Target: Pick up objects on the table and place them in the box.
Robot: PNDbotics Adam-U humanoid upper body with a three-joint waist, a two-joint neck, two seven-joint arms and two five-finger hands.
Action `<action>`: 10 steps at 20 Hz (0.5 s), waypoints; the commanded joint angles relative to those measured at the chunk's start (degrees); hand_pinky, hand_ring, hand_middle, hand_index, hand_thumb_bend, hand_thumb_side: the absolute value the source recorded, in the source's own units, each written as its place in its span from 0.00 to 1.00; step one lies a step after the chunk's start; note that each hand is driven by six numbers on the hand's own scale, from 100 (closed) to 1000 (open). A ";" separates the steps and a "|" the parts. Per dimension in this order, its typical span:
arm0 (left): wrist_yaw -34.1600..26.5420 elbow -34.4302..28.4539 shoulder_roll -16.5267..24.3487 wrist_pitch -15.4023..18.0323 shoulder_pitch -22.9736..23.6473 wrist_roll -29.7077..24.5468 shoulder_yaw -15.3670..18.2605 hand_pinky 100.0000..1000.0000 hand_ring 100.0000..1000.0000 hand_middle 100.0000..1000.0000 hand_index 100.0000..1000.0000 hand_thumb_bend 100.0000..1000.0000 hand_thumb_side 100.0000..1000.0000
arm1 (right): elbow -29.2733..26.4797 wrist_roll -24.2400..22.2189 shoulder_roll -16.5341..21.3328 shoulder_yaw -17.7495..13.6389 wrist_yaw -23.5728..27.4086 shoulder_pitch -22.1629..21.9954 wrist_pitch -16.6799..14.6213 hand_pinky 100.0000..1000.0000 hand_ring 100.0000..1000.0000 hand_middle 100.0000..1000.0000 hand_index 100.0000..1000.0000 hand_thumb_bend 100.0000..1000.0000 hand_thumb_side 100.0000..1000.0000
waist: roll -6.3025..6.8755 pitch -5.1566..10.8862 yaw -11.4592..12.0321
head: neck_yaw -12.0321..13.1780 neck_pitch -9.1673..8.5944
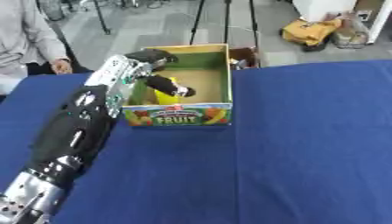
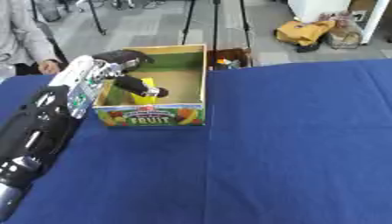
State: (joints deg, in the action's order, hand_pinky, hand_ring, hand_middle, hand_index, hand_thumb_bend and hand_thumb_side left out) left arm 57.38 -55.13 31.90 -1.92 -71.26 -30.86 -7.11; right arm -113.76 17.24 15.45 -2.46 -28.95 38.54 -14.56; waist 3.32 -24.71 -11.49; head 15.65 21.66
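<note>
Left eye view: left hand [image 1: 153, 70] reaches over the box's [image 1: 219, 111] left wall, fingers open above a yellow object [image 1: 165, 95] inside; blue table [image 1: 306, 153] lies open rightward.

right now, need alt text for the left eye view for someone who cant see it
The robot's left hand reaches into an open cardboard fruit box on a blue table, its fingers open above a yellow object inside. The right hand is out of view.
</note>
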 commanded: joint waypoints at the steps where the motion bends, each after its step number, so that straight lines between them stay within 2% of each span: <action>1: -1.83 -4.88 2.78 -0.37 -1.14 1.54 0.44 0.74 0.86 0.92 1.00 0.57 0.79 | -0.83 0.24 0.93 -0.56 0.25 0.30 0.12 0.75 0.87 0.67 0.85 0.00 1.00 | -0.31 2.25 0.27 | -0.49 0.53; 4: -2.95 -9.46 4.26 -0.96 -0.64 2.85 0.37 0.72 0.85 0.91 1.00 0.55 0.84 | -0.83 0.40 0.99 -0.71 0.13 -0.12 0.22 0.75 0.87 0.68 0.85 0.00 1.00 | -0.49 3.03 0.81 | -1.21 1.44; 7: -4.22 -15.11 5.91 -1.56 0.71 3.53 -0.48 0.72 0.85 0.91 1.00 0.50 0.85 | -0.83 0.68 0.90 -0.81 -0.01 -0.47 0.29 0.75 0.87 0.68 0.85 0.00 1.00 | -0.77 3.90 1.39 | -2.61 2.89; 10: -5.56 -21.27 7.34 -3.00 2.30 3.83 -0.89 0.70 0.84 0.87 1.00 0.46 0.86 | -0.83 0.95 0.70 -0.83 -0.13 -0.75 0.33 0.75 0.87 0.68 0.85 0.00 1.00 | -1.09 4.71 1.88 | -3.30 3.57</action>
State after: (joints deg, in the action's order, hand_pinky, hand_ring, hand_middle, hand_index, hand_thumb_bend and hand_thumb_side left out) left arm 52.51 -73.28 36.94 -4.30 -68.09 -27.31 -8.07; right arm -113.76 17.90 15.42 -2.82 -28.97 37.26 -14.26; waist 2.36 -21.53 -9.63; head 12.78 24.73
